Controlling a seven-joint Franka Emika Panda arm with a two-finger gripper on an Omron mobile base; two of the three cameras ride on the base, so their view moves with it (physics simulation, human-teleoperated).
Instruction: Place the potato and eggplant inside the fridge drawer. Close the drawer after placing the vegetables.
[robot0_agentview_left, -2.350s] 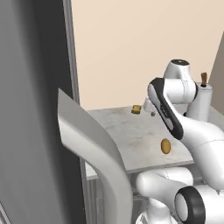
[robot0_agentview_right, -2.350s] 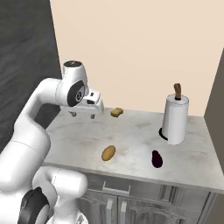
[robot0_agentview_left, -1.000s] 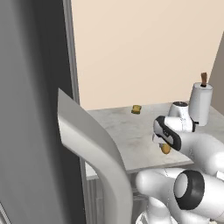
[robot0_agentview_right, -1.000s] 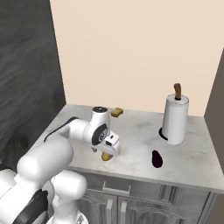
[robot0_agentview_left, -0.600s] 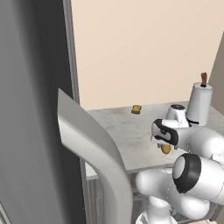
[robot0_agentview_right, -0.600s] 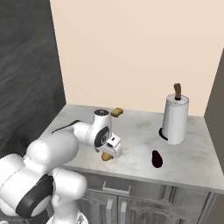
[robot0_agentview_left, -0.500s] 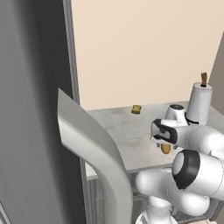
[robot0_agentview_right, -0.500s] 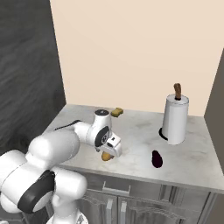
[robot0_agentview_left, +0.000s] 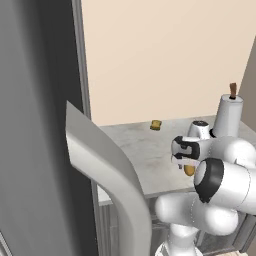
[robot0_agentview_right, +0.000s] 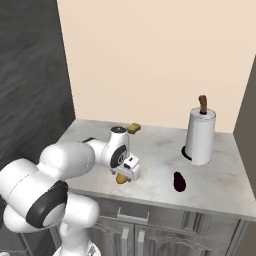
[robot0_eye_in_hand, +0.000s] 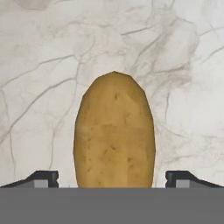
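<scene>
Hand view: jaws spread wide, one fingertip (robot0_eye_in_hand: 41, 177) either side of the potato (robot0_eye_in_hand: 114, 131), not touching.

Arm: white, dark-jointed, folded low and reaching forward over the worktop (robot0_agentview_right: 220, 187). Hand (robot0_eye_in_hand: 112, 178): pointed straight down, close above the worktop. Fingertips (robot0_eye_in_hand: 43, 178): spread wide, one either side of the potato (robot0_eye_in_hand: 114, 133), neither touching it.

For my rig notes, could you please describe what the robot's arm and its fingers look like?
The arm is glossy white, built of rounded, bulbous links with dark grey to black joint rings. The gripper ends in two small dark fingers with lighter grey faces. No cables show.
</scene>
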